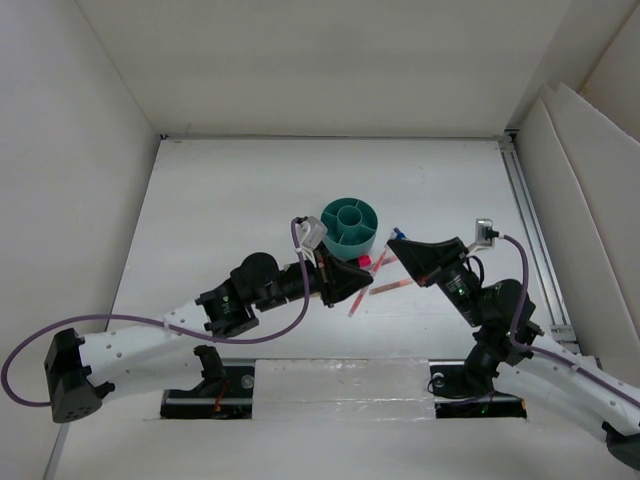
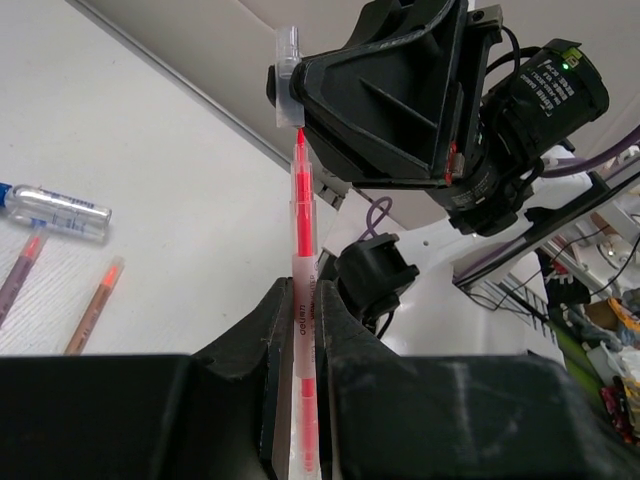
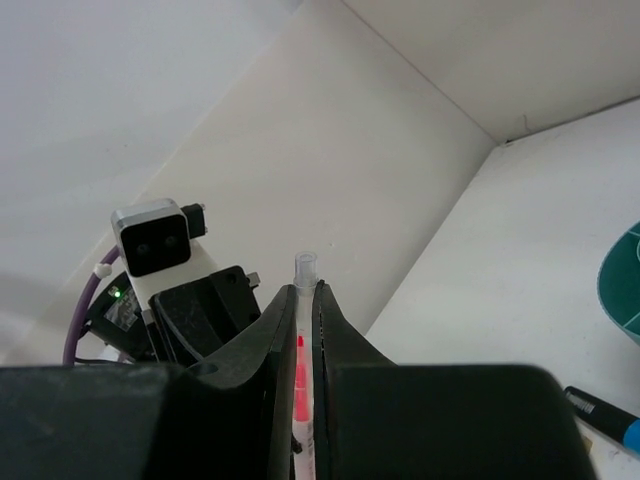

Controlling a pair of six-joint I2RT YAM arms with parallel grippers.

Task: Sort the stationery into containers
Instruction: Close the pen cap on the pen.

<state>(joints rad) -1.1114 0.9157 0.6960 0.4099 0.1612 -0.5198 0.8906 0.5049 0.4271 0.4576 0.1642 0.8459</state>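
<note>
Both grippers hold one thin pink pen (image 1: 379, 261) between them, above the table in front of the teal organizer (image 1: 350, 222). My left gripper (image 1: 358, 278) is shut on the pen's barrel (image 2: 303, 260). My right gripper (image 1: 398, 245) is shut on the pen's clear cap (image 3: 304, 272), and the pink tip shows just outside the cap. In the left wrist view the right gripper (image 2: 290, 95) pinches that cap (image 2: 287, 60) at the pen's far end. Two more thin pens (image 1: 388, 287) lie on the table under the grippers. A small clear bottle (image 2: 60, 212) lies beside them.
A black marker with a blue end (image 3: 605, 415) lies near the organizer's rim (image 3: 630, 290). Two loose pens (image 2: 92, 308) show on the table in the left wrist view. White walls enclose the table on the left, back and right.
</note>
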